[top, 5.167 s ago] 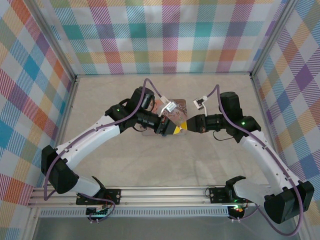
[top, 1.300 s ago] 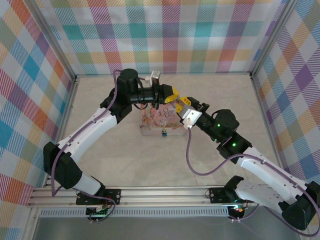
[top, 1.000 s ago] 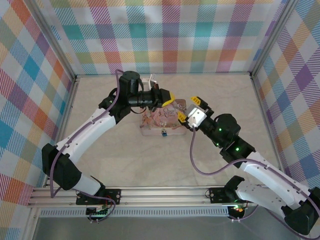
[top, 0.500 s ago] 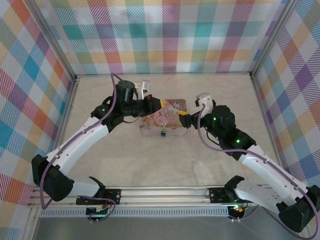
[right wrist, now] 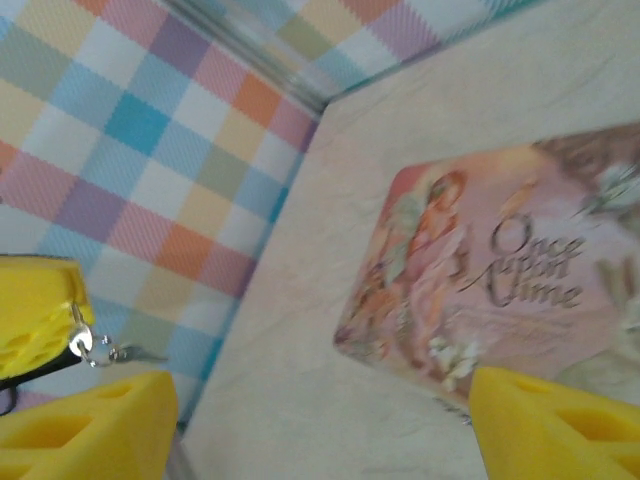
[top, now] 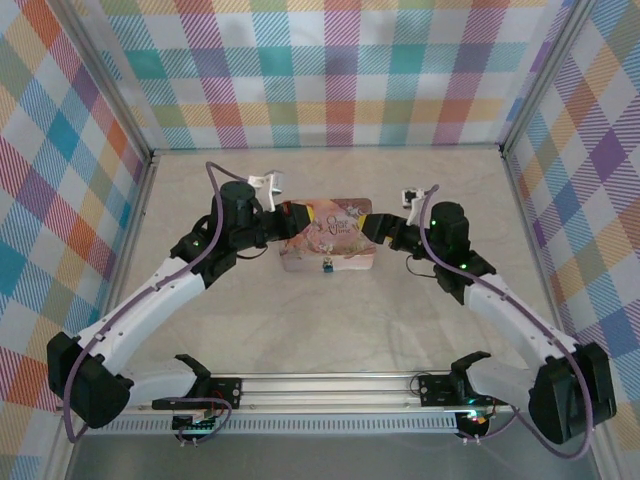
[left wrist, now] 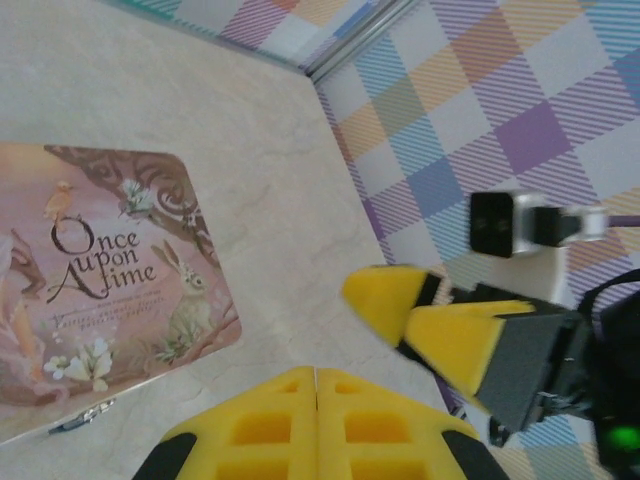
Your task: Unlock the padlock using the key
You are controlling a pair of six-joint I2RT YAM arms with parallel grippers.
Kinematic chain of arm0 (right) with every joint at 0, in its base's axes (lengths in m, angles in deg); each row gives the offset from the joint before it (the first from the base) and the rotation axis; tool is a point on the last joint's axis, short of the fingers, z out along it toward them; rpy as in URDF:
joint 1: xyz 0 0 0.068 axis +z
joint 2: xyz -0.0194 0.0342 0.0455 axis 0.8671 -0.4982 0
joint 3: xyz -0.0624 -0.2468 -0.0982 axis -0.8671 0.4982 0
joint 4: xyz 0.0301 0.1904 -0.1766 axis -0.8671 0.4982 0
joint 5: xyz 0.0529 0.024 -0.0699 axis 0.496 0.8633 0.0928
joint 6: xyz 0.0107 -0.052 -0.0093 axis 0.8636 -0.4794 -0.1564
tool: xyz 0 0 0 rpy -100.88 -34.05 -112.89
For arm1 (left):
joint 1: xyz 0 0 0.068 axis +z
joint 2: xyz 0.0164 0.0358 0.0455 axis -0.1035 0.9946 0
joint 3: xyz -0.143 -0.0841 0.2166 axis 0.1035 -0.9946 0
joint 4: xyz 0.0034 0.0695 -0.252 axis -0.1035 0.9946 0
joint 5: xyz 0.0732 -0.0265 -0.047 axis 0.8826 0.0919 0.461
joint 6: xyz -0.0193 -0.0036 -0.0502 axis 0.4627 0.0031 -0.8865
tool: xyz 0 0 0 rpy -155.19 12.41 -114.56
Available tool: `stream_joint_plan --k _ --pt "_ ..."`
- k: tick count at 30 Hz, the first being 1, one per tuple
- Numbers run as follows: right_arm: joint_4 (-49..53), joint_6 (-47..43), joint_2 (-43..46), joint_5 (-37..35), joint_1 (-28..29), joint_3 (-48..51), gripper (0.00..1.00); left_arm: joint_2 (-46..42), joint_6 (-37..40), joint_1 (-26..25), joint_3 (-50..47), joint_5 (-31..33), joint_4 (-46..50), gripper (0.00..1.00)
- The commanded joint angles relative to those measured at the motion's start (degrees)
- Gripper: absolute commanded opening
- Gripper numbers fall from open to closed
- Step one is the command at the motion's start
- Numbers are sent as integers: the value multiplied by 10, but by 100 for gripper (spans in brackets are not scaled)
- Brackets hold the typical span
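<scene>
**A:** Where is the padlock?

**B:** The padlock (top: 327, 266) sits at the middle of the tin's near edge, a small bluish speck against the front wall. The tin (top: 340, 238) lies flat on the table (top: 300, 330) with its printed lid facing up.

**A:** And the key?

**B:** Above the left side of the tin's lid. The key (right wrist: 128, 352) sticks out sideways on a little ring (right wrist: 84, 344) at the tip of the left claw (left wrist: 316, 390).

**A:** So that claw has hold of it?

**B:** It looks so. The claw's two yellow pads are pressed flat together with no gap, and the ring sits right at the edge of one pad. From above, the claw points in over the tin's far left corner.

**A:** What about the other one?

**B:** The right claw (right wrist: 322, 400) is at the tin's right edge, pointing in toward the lid. Its yellow fingers stand wide apart with nothing between them — it holds nothing. The two claws face each other across the tin, and neither touches the padlock.
</scene>
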State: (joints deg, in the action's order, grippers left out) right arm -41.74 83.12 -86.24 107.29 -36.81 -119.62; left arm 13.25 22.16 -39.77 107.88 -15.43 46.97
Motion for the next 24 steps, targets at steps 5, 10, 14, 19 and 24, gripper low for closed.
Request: stream_joint_plan --k 5,10,14,19,24 --pt "-355 210 -60 106 2 46 67 -10 -4 -25 -16 6 -72 0" --pt "-435 244 -80 106 19 50 57 -4 -15 -43 -18 13 -92 0" --pt "-448 244 -92 107 40 40 52 1 -26 -51 -18 8 -112 0" --pt "-488 259 -105 114 52 34 49 0 -26 -57 -17 14 -116 0" --pt "-512 272 -119 120 65 24 45 0 -30 -61 -22 19 -122 0"
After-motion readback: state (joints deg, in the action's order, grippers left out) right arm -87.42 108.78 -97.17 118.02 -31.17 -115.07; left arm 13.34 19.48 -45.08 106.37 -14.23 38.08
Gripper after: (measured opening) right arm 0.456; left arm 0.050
